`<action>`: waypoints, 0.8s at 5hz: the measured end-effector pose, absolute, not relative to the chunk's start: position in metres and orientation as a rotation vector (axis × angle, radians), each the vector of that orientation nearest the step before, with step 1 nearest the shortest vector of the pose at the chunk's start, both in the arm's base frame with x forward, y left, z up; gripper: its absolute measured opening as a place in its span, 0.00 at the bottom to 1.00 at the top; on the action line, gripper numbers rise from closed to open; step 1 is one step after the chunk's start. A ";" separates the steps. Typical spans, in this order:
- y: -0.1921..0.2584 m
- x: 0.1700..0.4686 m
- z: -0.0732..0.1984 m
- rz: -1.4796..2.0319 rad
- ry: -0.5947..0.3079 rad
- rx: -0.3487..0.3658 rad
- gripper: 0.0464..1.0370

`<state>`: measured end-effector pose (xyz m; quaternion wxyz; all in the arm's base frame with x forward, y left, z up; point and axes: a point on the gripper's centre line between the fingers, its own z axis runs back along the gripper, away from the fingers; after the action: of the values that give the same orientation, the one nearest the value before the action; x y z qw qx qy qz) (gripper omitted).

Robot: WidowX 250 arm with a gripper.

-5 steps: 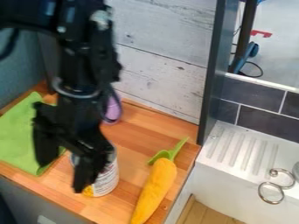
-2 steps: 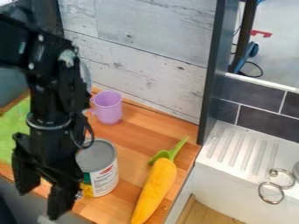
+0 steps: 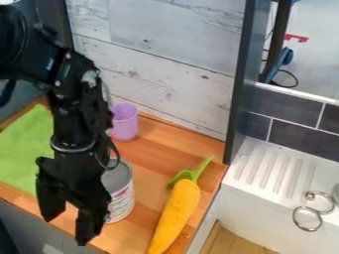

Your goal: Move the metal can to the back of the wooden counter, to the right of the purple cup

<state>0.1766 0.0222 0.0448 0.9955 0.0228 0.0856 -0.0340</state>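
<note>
The gripper hangs over the front left edge of the wooden counter, open, with nothing between its fingers. Just right of it stands an upright can with a grey lid, its left side hidden behind the gripper. A purple cup stands behind the can, near the wall, partly covered by the arm. The green cloth lies flat to the left of the arm. Farther right, a yellow plush carrot with a green top lies lengthwise toward the counter's front edge.
A whitewashed plank wall closes off the back of the wooden counter. On the right, beyond a dark upright panel, is a white sink with a ribbed drainboard and metal rings.
The gripper first moved left, uncovering the can and cup, then back somewhat right, covering the can's left side again. Can, carrot and cup have stayed in place.
</note>
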 end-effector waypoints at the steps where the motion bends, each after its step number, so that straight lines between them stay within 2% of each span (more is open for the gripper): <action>1: 0.028 0.187 0.032 -0.058 0.186 0.019 0.96; 2: 0.030 0.203 0.021 -0.043 0.203 0.021 0.96; 3: 0.031 0.231 0.017 -0.033 0.180 0.027 0.96; 4: 0.022 0.275 0.029 -0.062 0.103 0.014 0.96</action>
<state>0.2749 0.0224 0.0286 0.9982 0.0071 0.0514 -0.0309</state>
